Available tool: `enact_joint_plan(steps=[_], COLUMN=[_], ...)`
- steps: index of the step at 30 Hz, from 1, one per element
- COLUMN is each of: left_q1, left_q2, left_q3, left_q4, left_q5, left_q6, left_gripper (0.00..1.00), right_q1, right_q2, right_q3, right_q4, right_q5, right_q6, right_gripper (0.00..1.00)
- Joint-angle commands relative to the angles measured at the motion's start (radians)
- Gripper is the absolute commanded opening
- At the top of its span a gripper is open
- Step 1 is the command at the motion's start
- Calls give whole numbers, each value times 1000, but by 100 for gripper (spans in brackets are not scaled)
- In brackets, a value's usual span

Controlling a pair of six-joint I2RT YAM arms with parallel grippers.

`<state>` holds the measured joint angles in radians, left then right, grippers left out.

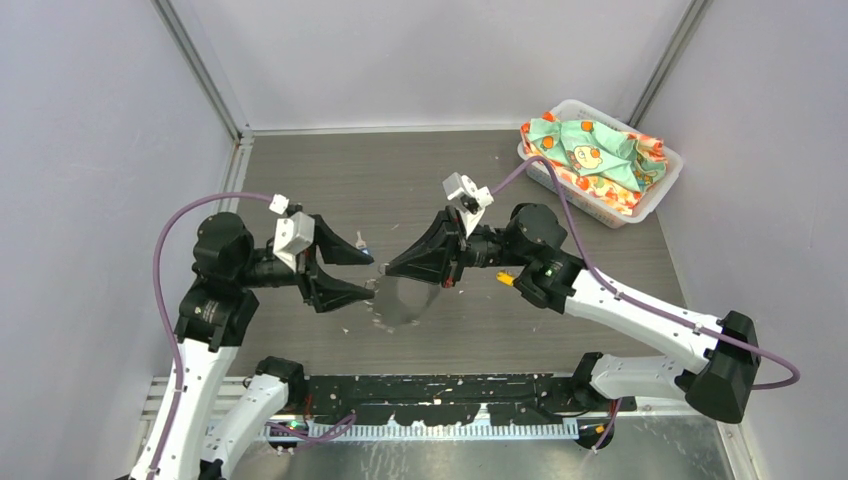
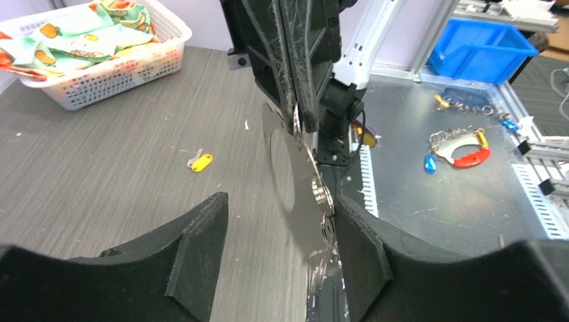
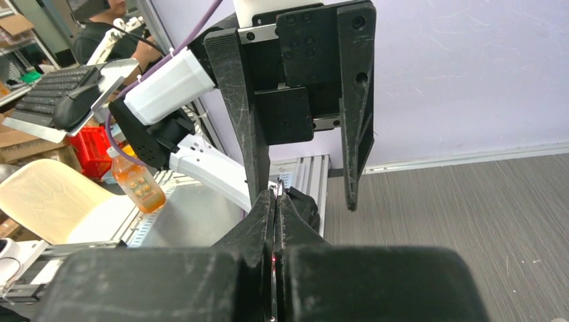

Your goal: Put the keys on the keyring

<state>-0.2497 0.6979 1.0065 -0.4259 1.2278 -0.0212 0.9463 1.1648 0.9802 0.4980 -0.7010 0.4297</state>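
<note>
Pinches the upper edge of the keyring [image 1: 405, 300] in the right gripper [image 1: 388, 272], jaws pressed tight together on the band. Lets the grey loop hang slack toward the table [image 1: 560, 330] at mid-scene, between both arms. Holds the left gripper [image 1: 373, 277] moderately parted around the loop's lower left part, near finger touching the band. Reaches in high from left and from right, tips almost meeting. Shows the yellow key [image 2: 200, 161] flat on the table, apart from the loop

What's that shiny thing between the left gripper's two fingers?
The keyring, hanging from the shut right gripper. The left wrist view shows it.
</note>
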Motion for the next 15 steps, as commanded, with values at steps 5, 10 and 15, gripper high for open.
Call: enact_joint_plan(steps=[5, 10, 15], left_q1=[-35, -63, -63], left_q2=[-7, -35, -24], left_q3=[15, -3, -12], left_q4=[140, 142, 148], left_q5=[163, 163, 172], left_q6=[-262, -295, -299], left_gripper=[59, 56, 52], right_q1=[12, 26, 49], right_q2=[1, -7, -12], right_q3=[2, 25, 44], right_q4=[118, 41, -15], right_q5=[28, 47, 57], right_q6=[16, -53, -107], right_gripper=[1, 1, 1])
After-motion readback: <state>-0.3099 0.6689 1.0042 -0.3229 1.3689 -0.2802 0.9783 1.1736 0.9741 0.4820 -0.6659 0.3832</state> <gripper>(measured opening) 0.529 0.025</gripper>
